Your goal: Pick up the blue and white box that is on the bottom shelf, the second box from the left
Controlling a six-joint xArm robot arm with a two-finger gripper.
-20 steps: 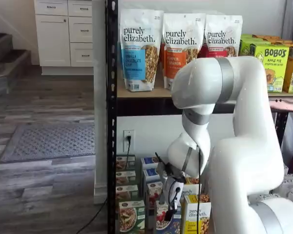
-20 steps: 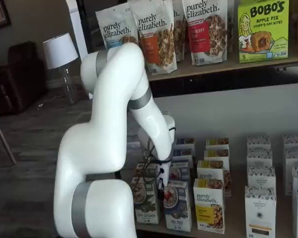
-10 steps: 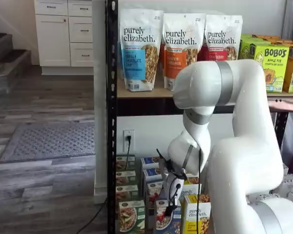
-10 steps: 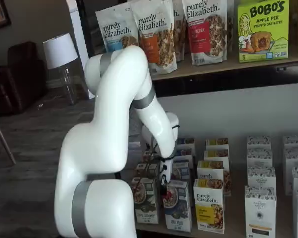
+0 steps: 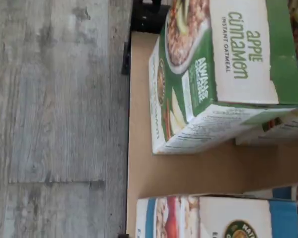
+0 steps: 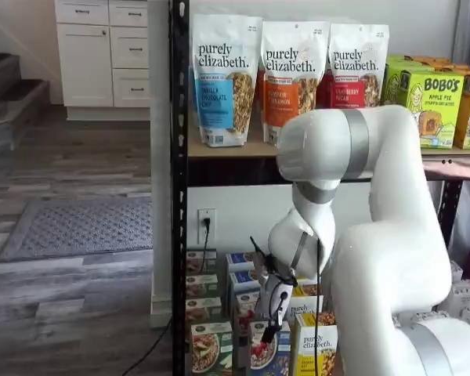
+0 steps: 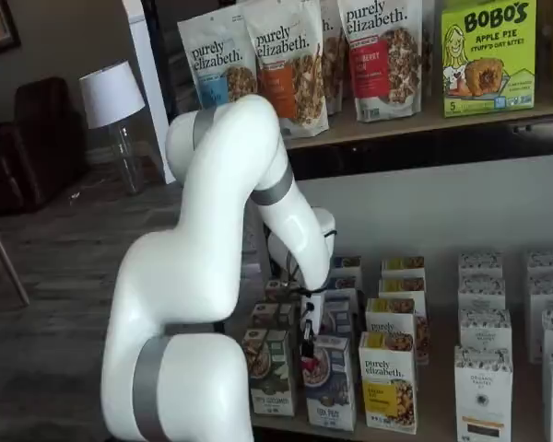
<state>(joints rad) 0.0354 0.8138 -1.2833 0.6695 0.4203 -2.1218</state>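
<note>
The blue and white box [image 7: 330,385] stands upright at the front of the bottom shelf [image 7: 435,410], between a green-and-white carton [image 7: 269,373] and a yellow-and-white carton [image 7: 388,385]. It also shows in a shelf view [image 6: 272,359] and, partly cut off, in the wrist view [image 5: 213,217]. My gripper [image 7: 306,348] hangs just in front of the box's upper edge, black fingers pointing down; it shows in a shelf view [image 6: 264,338] too. The fingers are seen side-on, so no gap can be judged, and they hold nothing that shows.
The wrist view shows the green apple cinnamon carton [image 5: 223,74] on the tan shelf board [image 5: 179,171], with grey floor [image 5: 54,119] beyond the shelf's front edge. More cartons stand in rows behind. A black rack post [image 6: 178,235] rises at the left. Granola bags [image 6: 225,78] fill the upper board.
The gripper has moved a short way at about the same height, near the blue and white box's top front. The boxes have not moved.
</note>
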